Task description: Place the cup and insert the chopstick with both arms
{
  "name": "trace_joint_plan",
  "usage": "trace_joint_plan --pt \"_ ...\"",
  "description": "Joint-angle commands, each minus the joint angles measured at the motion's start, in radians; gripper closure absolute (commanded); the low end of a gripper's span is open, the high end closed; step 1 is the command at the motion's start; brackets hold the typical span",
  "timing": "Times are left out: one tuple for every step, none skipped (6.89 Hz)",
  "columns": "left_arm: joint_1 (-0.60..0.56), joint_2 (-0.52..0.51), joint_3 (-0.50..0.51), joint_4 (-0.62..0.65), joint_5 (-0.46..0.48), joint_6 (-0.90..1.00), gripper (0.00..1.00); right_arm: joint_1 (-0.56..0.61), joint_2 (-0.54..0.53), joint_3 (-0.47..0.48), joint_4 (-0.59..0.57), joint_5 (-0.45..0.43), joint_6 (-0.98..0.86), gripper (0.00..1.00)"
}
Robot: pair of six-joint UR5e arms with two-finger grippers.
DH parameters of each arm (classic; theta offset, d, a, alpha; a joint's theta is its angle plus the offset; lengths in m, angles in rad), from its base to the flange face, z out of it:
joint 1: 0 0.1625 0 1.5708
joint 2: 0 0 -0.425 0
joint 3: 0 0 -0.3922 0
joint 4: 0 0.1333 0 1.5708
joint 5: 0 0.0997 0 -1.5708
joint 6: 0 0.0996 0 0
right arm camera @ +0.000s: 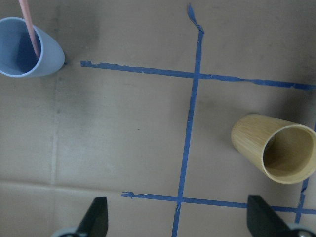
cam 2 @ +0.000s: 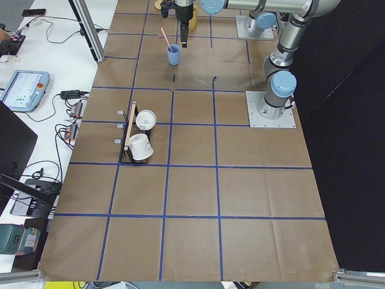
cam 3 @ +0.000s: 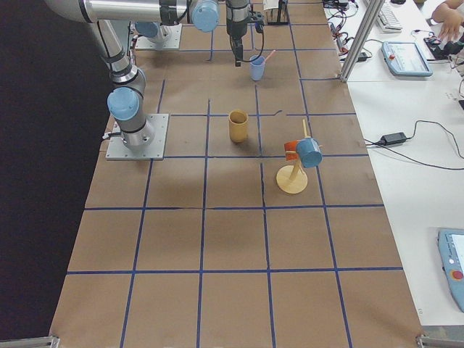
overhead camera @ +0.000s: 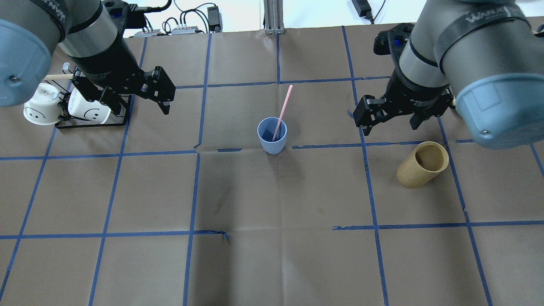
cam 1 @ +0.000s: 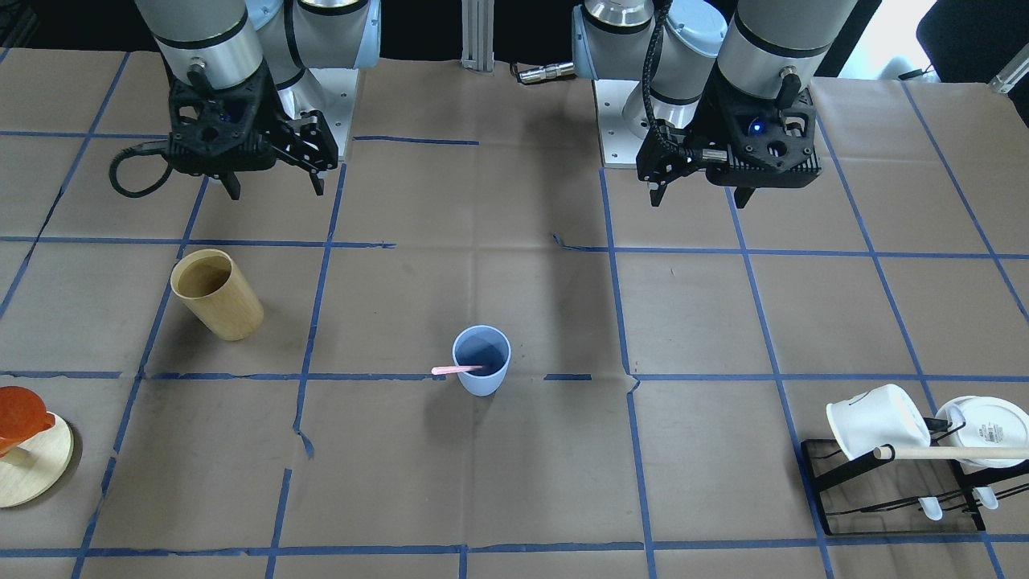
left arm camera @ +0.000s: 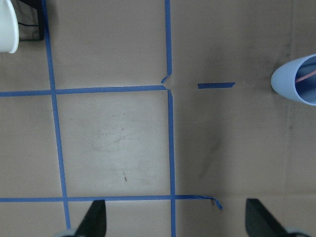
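The light-blue cup (cam 1: pixel 481 362) stands upright near the table's middle; it also shows in the overhead view (overhead camera: pixel 272 136) and at the edges of both wrist views (left arm camera: pixel 296 84) (right arm camera: pixel 29 49). A pale-pink chopstick (overhead camera: pixel 284 108) leans inside it, its top sticking out over the rim (cam 1: pixel 454 370) (right arm camera: pixel 28 24). My left gripper (cam 1: pixel 699 197) (overhead camera: pixel 138 106) (left arm camera: pixel 177 219) is open and empty, raised above the table well to the cup's side. My right gripper (cam 1: pixel 277 191) (overhead camera: pixel 390 127) (right arm camera: pixel 178 219) is open and empty, raised on the cup's other side.
A tan wooden cup (cam 1: pixel 217 293) (overhead camera: pixel 423 165) (right arm camera: pixel 274 148) stands just below my right gripper. White mugs (cam 1: pixel 876 422) hang on a black rack (overhead camera: pixel 89 123) with a wooden rod (cam 1: pixel 949 453) near my left gripper. A round wooden stand (cam 1: pixel 24 466) holds an orange cup.
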Motion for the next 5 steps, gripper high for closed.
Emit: trace_joint_plan --pt "-0.002 0.000 0.001 0.000 -0.001 0.000 0.00 -0.017 -0.009 -0.032 0.053 0.003 -0.008 0.00" --pt "-0.002 -0.004 0.003 0.002 -0.004 0.000 0.00 -0.017 -0.009 -0.031 0.060 0.005 -0.008 0.00" --pt "-0.002 -0.004 0.003 0.005 -0.006 0.000 0.00 -0.017 -0.011 -0.032 0.061 0.006 -0.008 0.00" --pt "0.000 -0.004 0.001 0.005 -0.001 0.002 0.00 -0.017 -0.011 -0.032 0.061 0.005 0.002 0.00" --pt "-0.002 -0.003 0.003 0.000 -0.003 -0.002 0.00 -0.017 -0.008 -0.034 0.083 0.006 0.039 0.00"
